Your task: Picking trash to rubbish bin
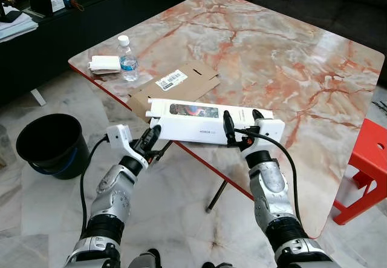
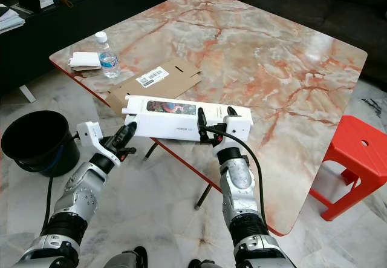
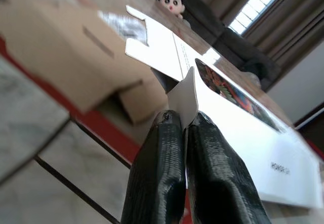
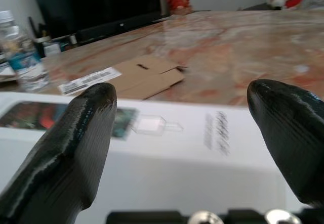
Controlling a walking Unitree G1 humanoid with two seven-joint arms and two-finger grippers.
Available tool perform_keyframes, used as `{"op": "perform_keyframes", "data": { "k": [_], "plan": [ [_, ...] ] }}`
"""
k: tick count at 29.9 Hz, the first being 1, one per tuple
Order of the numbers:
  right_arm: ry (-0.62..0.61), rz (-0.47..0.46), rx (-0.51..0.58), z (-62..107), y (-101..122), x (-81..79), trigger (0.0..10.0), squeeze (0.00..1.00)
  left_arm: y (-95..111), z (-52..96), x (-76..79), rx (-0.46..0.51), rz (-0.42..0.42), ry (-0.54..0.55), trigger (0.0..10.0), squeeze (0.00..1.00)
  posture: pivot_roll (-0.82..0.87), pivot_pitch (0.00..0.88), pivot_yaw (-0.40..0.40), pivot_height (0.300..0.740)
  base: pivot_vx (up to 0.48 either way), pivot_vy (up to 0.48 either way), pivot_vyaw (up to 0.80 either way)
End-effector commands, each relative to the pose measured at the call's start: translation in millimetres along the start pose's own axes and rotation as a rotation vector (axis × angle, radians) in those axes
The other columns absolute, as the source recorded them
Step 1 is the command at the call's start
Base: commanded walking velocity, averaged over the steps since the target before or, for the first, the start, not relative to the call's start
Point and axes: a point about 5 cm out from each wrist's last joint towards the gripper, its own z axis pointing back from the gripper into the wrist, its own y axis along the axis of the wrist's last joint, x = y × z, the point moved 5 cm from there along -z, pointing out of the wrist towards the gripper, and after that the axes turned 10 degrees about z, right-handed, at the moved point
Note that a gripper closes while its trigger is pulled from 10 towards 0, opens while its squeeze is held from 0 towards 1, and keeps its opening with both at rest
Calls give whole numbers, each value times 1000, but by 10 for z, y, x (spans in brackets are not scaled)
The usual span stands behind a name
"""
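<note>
A long white carton (image 1: 202,121) lies on the near edge of the marble table (image 1: 272,56), partly overhanging it. My left gripper (image 1: 153,137) is at the carton's left end, shut on a thin white flap (image 3: 188,95) of the carton (image 3: 243,133). My right gripper (image 1: 243,121) is over the carton's right end, open, with its fingers (image 4: 83,133) spread wide above the white top (image 4: 167,153). A black rubbish bin (image 1: 51,144) stands on the floor to my left, below the table's corner.
A flattened brown cardboard piece (image 1: 181,83) lies just behind the carton. A water bottle (image 1: 127,59) and a tissue pack (image 1: 104,64) stand near the table's left corner. A red stool (image 1: 372,159) is on the right. Dark cabinets and a sofa lie beyond.
</note>
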Motion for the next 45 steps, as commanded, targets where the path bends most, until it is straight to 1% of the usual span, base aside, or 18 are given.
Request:
{"op": "perform_keyframes", "data": {
  "k": [1, 2, 6, 12, 15, 20, 21, 22, 25, 26, 27, 30, 35, 36, 38, 39, 42, 45],
  "plan": [
    [-33, 5, 48, -53, 132, 95, 10000, 0, 111, -109, 157, 40, -65, -41, 10000, 0, 161, 145, -92, 740, 0, 0, 0],
    [-34, 6, 50, -55, 136, 97, 10000, 0, 116, -112, 161, 42, -68, -41, 10000, 0, 161, 145, -92, 740, 0, 0, 0],
    [-64, 11, 73, -74, 202, 172, 10000, 0, 244, -210, 311, 103, -167, -63, 10000, 0, 160, 145, -93, 740, 0, 0, 0],
    [-104, 26, 104, -89, 292, 281, 10000, 0, 478, -280, 397, 212, -251, -35, 10000, 0, 160, 147, -93, 740, 0, 0, 0],
    [-140, 40, 121, -95, 343, 357, 10000, 0, 557, -311, 488, 250, -341, -37, 10000, 0, 159, 147, -93, 740, 0, 0, 0],
    [-184, 84, 129, -89, 372, 411, 10000, 0, 559, -338, 607, 291, -426, -46, 10000, 0, 163, 147, -89, 740, 0, 0, 0],
    [-190, 96, 132, -90, 383, 407, 10000, 0, 533, -339, 644, 293, -479, -51, 10000, 0, 161, 145, -86, 740, 0, 0, 0],
    [-190, 96, 132, -90, 383, 407, 10000, 0, 533, -339, 644, 293, -479, -51, 10000, 0, 161, 145, -86, 740, 0, 0, 0],
    [-192, 106, 141, -93, 400, 384, 10000, 0, 503, -348, 705, 302, -556, -58, 10000, 0, 158, 146, -81, 740, 0, 0, 0],
    [-193, 108, 143, -92, 402, 367, 10000, 0, 469, -367, 772, 299, -611, -82, 10000, 0, 157, 146, -81, 740, 0, 0, 0],
    [-192, 111, 143, -90, 401, 360, 10000, 0, 459, -374, 789, 299, -624, -86, 10000, 0, 157, 145, -80, 740, 0, 0, 0],
    [-192, 120, 143, -86, 397, 347, 10000, 0, 455, -391, 793, 302, -655, -71, 10000, 0, 153, 143, -76, 740, 0, 0, 0],
    [-194, 127, 145, -74, 394, 346, 10000, 0, 488, -394, 673, 305, -718, 11, 10000, 0, 147, 140, -72, 740, 0, 0, 0],
    [-193, 131, 146, -67, 393, 347, 10000, 0, 512, -388, 635, 311, -750, 33, 10000, 0, 145, 139, -71, 740, 0, 0, 0],
    [-193, 133, 146, -64, 392, 347, 10000, 0, 519, -385, 627, 313, -763, 37, 10000, 0, 145, 137, -71, 740, 0, 0, 0],
    [-193, 138, 149, -56, 395, 354, 10000, 0, 536, -379, 626, 318, -793, 33, 10000, 0, 146, 134, -70, 740, 0, 0, 0],
    [-195, 143, 151, -54, 400, 364, 10000, 0, 546, -377, 630, 324, -816, 26, 10000, 0, 146, 134, -70, 740, 0, 0, 0],
    [-196, 144, 157, -61, 418, 373, 10000, 0, 551, -373, 604, 333, -792, 47, 10000, 0, 145, 129, -68, 740, 0, 0, 0]
  ]
}}
